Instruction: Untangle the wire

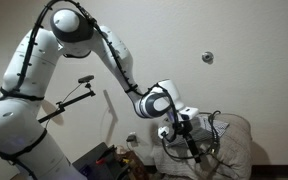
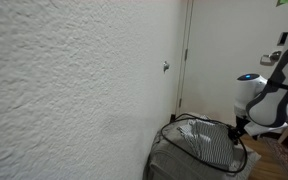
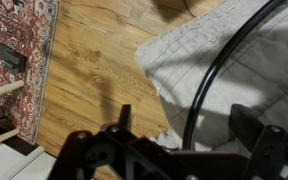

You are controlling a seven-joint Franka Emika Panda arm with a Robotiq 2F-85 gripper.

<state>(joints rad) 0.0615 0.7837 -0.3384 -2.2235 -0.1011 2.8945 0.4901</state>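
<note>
Against a plain pale wall in an exterior view, the white robot arm (image 1: 44, 70) bends down toward a mound draped in a striped cloth (image 1: 234, 150). The wire (image 1: 216, 128) lies in black loops on top of that cloth. The gripper (image 1: 189, 135) hangs at the near edge of the loops; from here its jaws are too small to read. A thin black rod with a clamp head (image 1: 74, 97) juts out beside the arm, and a small round fitting (image 1: 207, 57) sits on the wall.

Most of another exterior view is filled by a rough textured wall (image 2: 74, 90), with a door frame (image 2: 184, 50) beyond it. The striped cloth (image 2: 199, 152) covers a rounded heap, the wire (image 2: 212, 132) curls across its top, and wood floor (image 2: 281, 150) shows at the right.

Below the wrist camera lie wood planks (image 3: 94, 70), a red patterned rug (image 3: 14, 45) at the left and the pale cloth (image 3: 254, 55) at the right. The gripper (image 3: 182, 112) stands spread wide and grips nothing. The wire (image 3: 212, 80) arcs over the cloth and runs down between the two fingers (image 3: 124, 118); contact cannot be told.
</note>
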